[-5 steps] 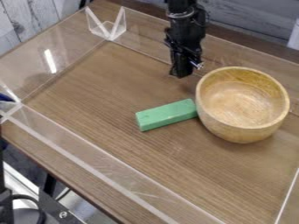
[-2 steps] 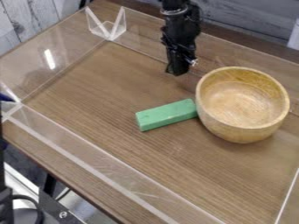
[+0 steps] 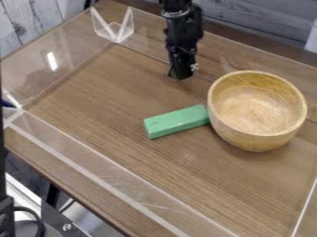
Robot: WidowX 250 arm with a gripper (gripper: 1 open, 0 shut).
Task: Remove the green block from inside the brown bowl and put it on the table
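A single fixed camera looked down at a steep slant on the table [image 3: 99,102] from beyond its near corner, facing across the wood toward the far acrylic wall [image 3: 118,23]. It stood fairly close: the table filled nearly the whole frame, its right edge cut off. No second view shared the scene.

The block [image 3: 176,121] is a small flat rectangular bar of plain mid-green, lying flat on the tabletop [image 3: 111,97], outside the bowl [image 3: 257,111]. Its long axis runs at a slant, the right end set a little farther back than the left, and that right end sits just beside the bowl's left wall; whether they touch cannot be told. The bowl is round, light tan wood with a thick rim and visible grain, standing upright and holding nothing. The tabletop is brown wood grain with long plank lines
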